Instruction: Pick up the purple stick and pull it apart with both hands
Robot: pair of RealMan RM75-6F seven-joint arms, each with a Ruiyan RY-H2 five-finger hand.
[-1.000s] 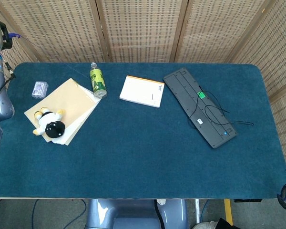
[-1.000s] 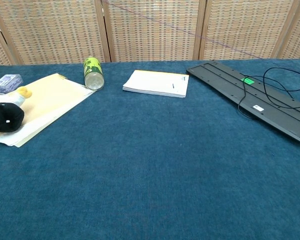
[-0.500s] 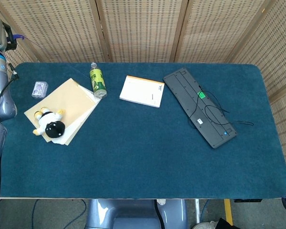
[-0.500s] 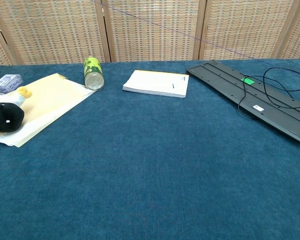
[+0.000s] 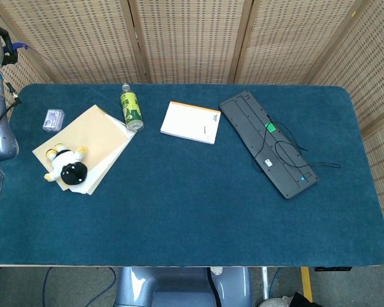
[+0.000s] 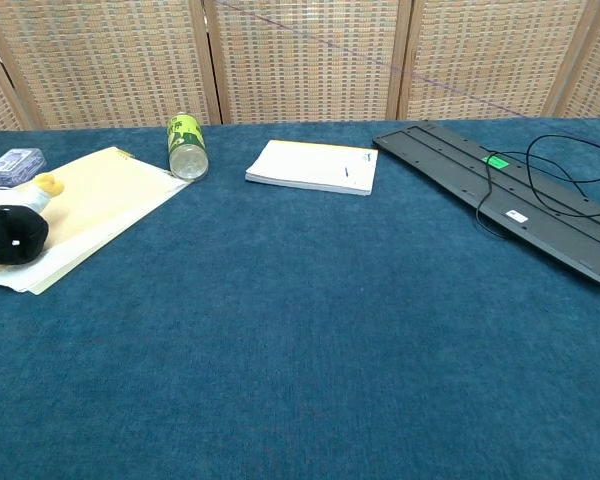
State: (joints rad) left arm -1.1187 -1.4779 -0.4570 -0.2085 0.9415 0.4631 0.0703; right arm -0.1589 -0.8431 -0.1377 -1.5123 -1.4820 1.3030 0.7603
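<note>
Though small, seemingly toy (image 5: 66, 167) on papers (image 5: 97, 135)

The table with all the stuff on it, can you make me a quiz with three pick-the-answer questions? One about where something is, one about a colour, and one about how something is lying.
1. Where is the plush toy?
A. On the tan folder
B. On the keyboard
C. On the notepad

2. What colour is the table cover?
A. Red
B. Dark blue
C. White

3. How is the green bottle placed?
A. Standing upright
B. Lying on its side
C. Held in a hand

Answers:
1. A, the toy rests on the tan folder at the table's left.
2. B, the cloth is dark blue all over.
3. B, the bottle lies flat beside the folder, with no hand near it.

The keyboard lies upside down on the right, and the notepad lies between it and the bottle.
</note>
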